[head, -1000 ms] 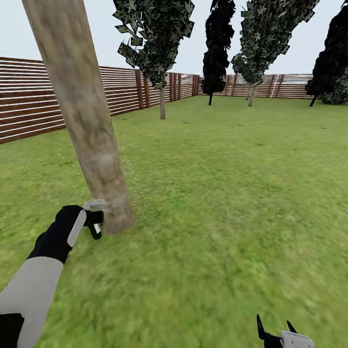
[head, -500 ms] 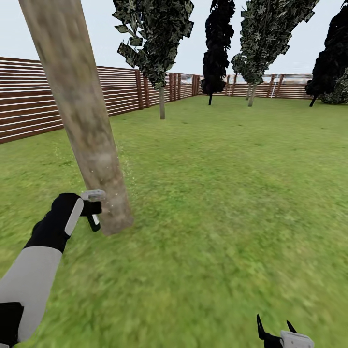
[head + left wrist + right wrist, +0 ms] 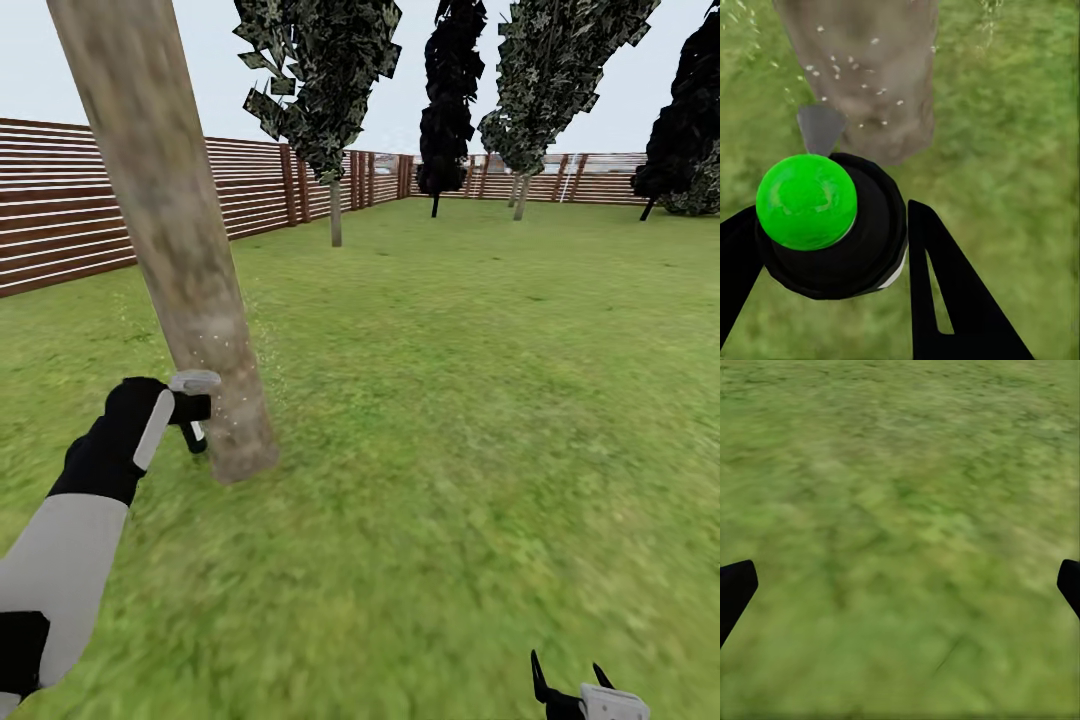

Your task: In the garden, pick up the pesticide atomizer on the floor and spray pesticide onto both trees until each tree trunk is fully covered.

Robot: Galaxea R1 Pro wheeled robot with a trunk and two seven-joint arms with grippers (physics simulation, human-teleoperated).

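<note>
Atomizer held at the tree trunk

Left gripper (image 3: 832,247) clamps the green-capped pesticide atomizer (image 3: 817,217); pale specks (image 3: 847,71), probably pesticide, dot the tree trunk (image 3: 175,240); right gripper (image 3: 900,585) jaws apart over grass (image 3: 480,400).

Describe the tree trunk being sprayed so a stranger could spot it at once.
On the fenced lawn, look nearest, beside the left gripper holding the sprayer. That trunk is thick, bare, mottled grey-tan and speckled pale, unlike the thin dark-stemmed trees by the fence.

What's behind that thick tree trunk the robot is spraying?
Behind the thick trunk runs the brown slat fence on grass. The trunk covers one stretch of fence, so that part cannot be seen.
</note>
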